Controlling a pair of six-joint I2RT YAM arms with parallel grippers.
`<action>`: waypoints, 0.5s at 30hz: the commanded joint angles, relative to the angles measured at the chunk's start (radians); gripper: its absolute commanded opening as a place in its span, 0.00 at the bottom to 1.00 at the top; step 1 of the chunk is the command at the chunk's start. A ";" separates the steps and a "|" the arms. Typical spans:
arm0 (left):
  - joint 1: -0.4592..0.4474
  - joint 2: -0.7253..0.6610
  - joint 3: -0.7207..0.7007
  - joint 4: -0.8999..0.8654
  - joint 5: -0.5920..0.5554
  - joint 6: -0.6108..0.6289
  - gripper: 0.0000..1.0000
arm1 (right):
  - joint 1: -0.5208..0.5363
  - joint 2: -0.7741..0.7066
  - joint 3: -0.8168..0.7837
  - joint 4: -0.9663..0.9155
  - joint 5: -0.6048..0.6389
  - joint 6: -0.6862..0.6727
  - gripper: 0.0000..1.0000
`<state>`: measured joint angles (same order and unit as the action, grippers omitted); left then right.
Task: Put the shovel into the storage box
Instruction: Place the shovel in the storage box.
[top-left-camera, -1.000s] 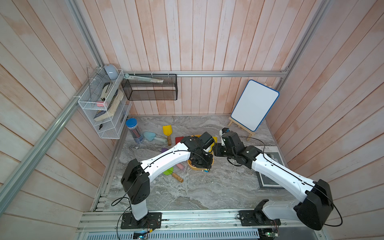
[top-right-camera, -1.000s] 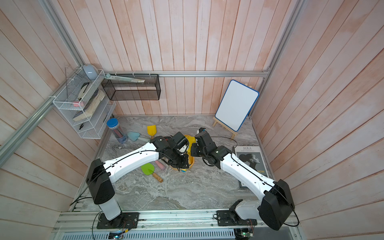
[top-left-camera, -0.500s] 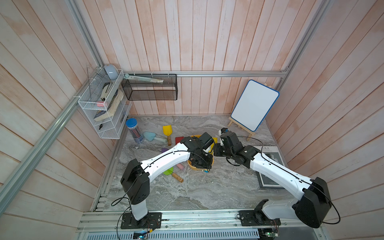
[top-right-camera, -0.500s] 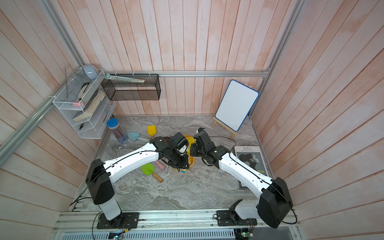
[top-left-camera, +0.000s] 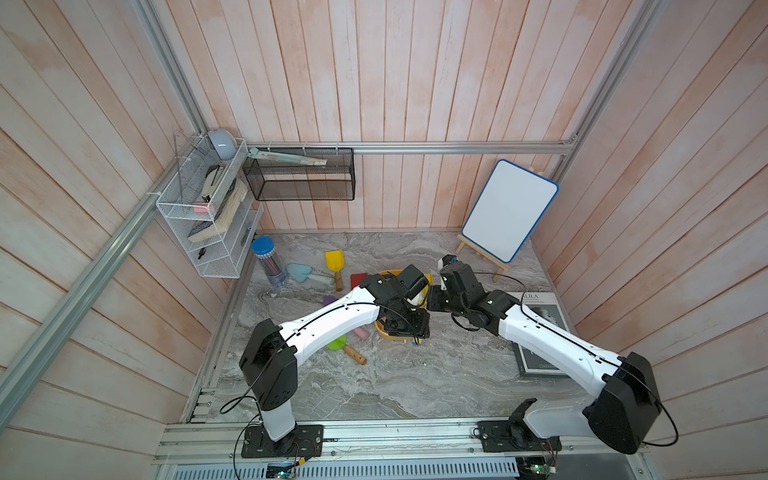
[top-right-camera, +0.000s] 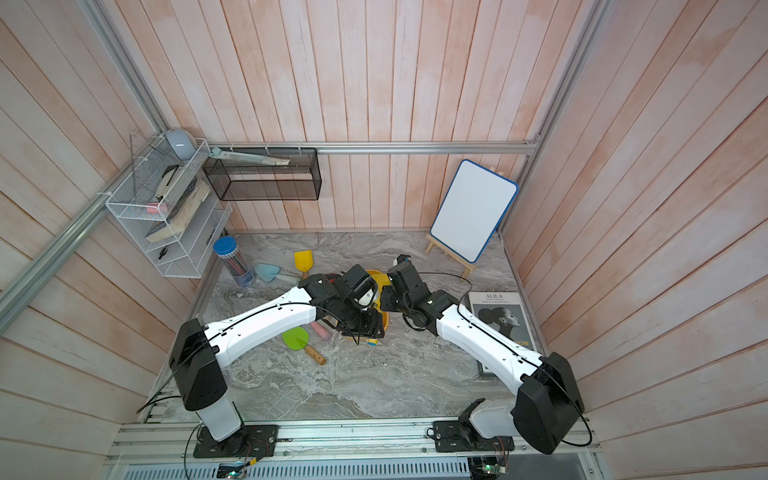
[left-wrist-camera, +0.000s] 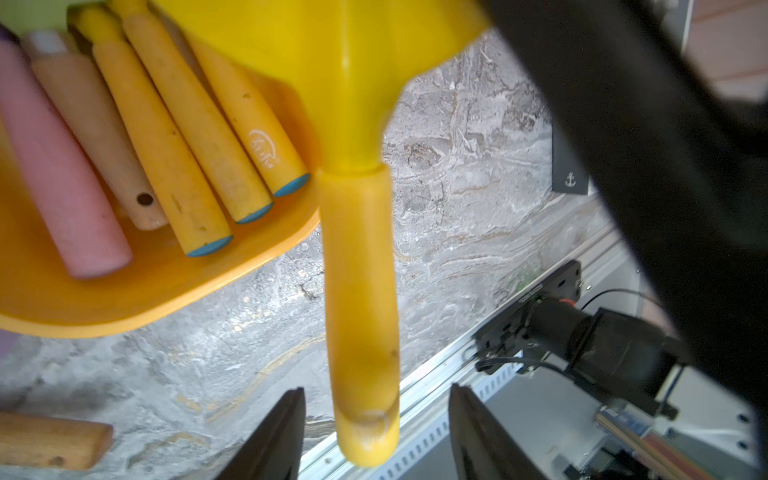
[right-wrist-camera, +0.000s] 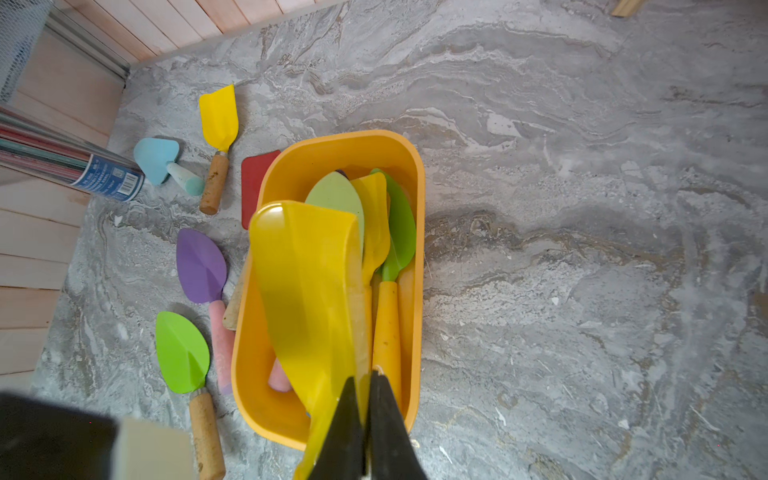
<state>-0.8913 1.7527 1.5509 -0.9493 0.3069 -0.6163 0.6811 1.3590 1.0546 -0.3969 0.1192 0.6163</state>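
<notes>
A yellow shovel (right-wrist-camera: 307, 282) with a yellow handle (left-wrist-camera: 359, 270) hangs over the storage box (right-wrist-camera: 417, 208), a shallow yellow-orange tray that holds several other shovels. My right gripper (right-wrist-camera: 365, 376) is shut on the edge of its blade. My left gripper (left-wrist-camera: 376, 388) stands open around the end of the handle, with a gap on each side. In both top views the two grippers meet over the storage box (top-left-camera: 382, 330), the left gripper (top-left-camera: 409, 328) just in front of the right gripper (top-left-camera: 430, 299); they hide most of the box (top-right-camera: 384, 322).
Several loose shovels lie left of the box: yellow (right-wrist-camera: 219, 112), light blue (right-wrist-camera: 156, 153), red (right-wrist-camera: 253, 178), purple (right-wrist-camera: 201, 266), green (right-wrist-camera: 181, 353). A pencil tube (top-left-camera: 268, 259), whiteboard easel (top-left-camera: 509, 210) and magazine (top-left-camera: 540, 316) stand around. A wire rack (top-left-camera: 208, 216) and mesh basket (top-left-camera: 299, 178) hang on the wall.
The right gripper has shut on the shovel's blade. The left jaws have opened off the handle. Both arms have stayed over the box.
</notes>
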 joint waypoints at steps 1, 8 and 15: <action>-0.002 -0.061 -0.026 0.045 -0.003 0.010 0.67 | -0.012 0.006 0.003 0.014 0.000 -0.028 0.00; 0.005 -0.156 -0.114 0.150 -0.029 0.000 0.72 | -0.075 0.005 -0.029 0.093 -0.123 -0.075 0.00; 0.045 -0.309 -0.274 0.312 -0.071 -0.036 0.76 | -0.092 0.071 0.007 0.149 -0.213 -0.167 0.00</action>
<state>-0.8719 1.5040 1.3239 -0.7414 0.2737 -0.6273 0.5900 1.3960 1.0336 -0.2977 -0.0303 0.5106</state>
